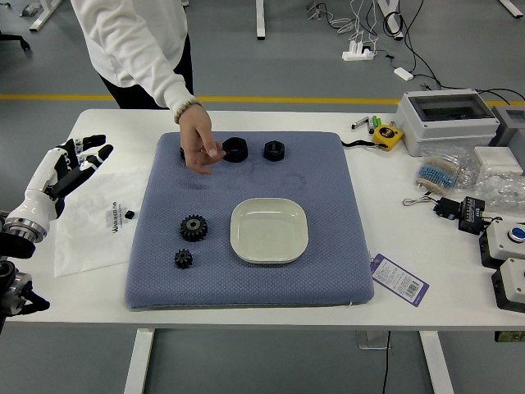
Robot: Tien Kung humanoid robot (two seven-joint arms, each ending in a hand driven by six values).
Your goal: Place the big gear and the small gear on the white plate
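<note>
Near-left of the plate point(269, 233), small gear point(183, 258) flat on the blue mat point(328, 286), apart from the plate. Right of the plate, beyond the mat's near-right corner, a printed tag point(399, 279) on the table point(90, 312); two switch boxes point(515, 283) well apart from the plate on the same side. Big gear point(194, 228) also flat on the mat, straight left of the plate, just beyond the small gear and not touching it. Farther left of the plate, off the mat, a white bag point(86, 238) with a small black piece point(130, 214) near its print. Beyond that, far-left of the plate, robot's left hand point(72, 174) raised at the table's left side, fingers stretched out and parted, grasping nothing. Far side of the plate, three black nuts point(235, 150) in a row, the leftmost mostly hidden by a person's hand point(199, 141). That hand reaches down over the mat, fingers loosely bent; contact with the nut cannot be told. Far-right of the plate, tape measure point(386, 136), then a grey-white box point(418, 131). Person in a white top point(131, 41) leans in from the far-left.
</note>
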